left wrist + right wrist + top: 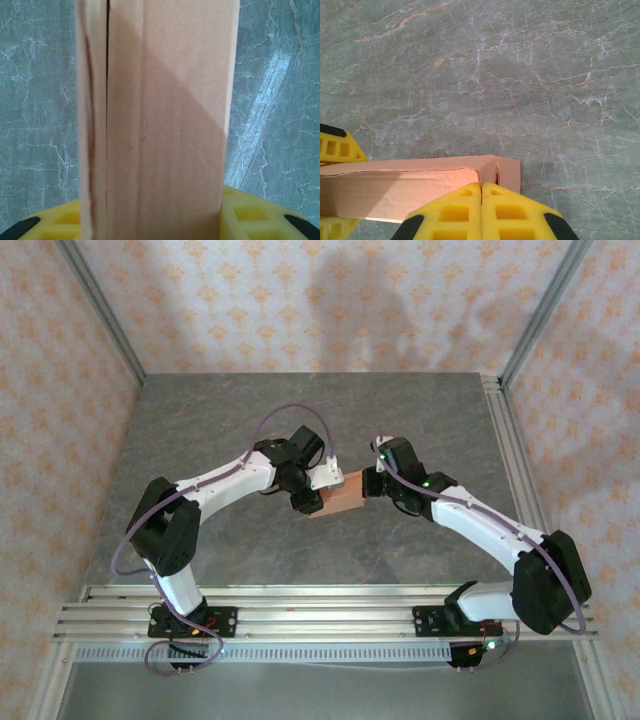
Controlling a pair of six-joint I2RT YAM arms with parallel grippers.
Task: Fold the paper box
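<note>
Nearly closed paper box (395, 190) is clasped by left gripper (155, 207); right gripper (481, 200), jaws shut, is set at the end flap (509, 174), seemingly to be tucked next.

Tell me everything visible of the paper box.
The paper box is salmon-orange thin card, folded into a narrow rectangular shape, one long seam slightly open. It is centred over the table: the left gripper has jaws flanking one end, the right gripper seems shut on the other end's card edge.

Top camera: high, behind arm bases (190, 620) (frame bottom), looking down on table (200, 420). Wrist cameras: very close, facing table; all three share the box (165, 125).
</note>
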